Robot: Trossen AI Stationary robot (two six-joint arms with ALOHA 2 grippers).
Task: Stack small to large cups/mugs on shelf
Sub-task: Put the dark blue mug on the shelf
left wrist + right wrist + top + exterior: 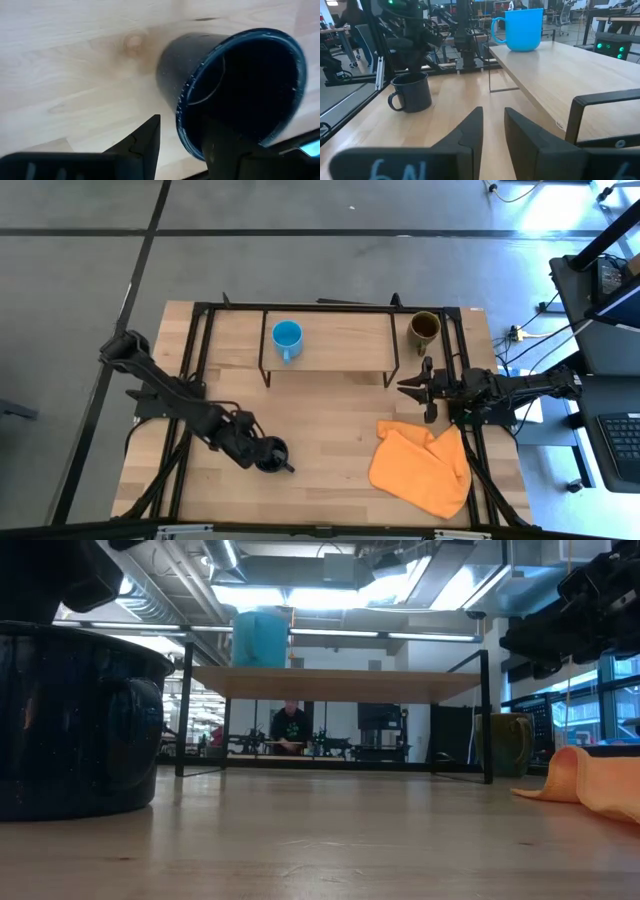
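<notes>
The black mug [272, 450] stands upright on the table near its near edge, left of centre. My left gripper [181, 120] is open over the black mug [240, 85], one finger inside the rim and one outside. The light blue mug [287, 337] stands on the left part of the shelf [340, 345]. On the table by the shelf's right end stands the olive-brown mug [424, 328]. My right gripper [412, 385] hovers in front of the shelf's right end, open by a narrow gap and holding nothing. My left gripper straddles the black mug's rim wall [180, 117] from above, slanting in from the table's left. The outer finger [147, 137] stands apart from the wall. Whether the inner finger [220, 147] touches the inside, I cannot tell. The mug rests on the table.
An orange cloth [425, 468] lies crumpled on the table's near right part, below my right gripper. The black metal frame [200, 350] runs around the tabletop. Bare wood lies between the black mug and the shelf. A person sits far behind the table [290, 725].
</notes>
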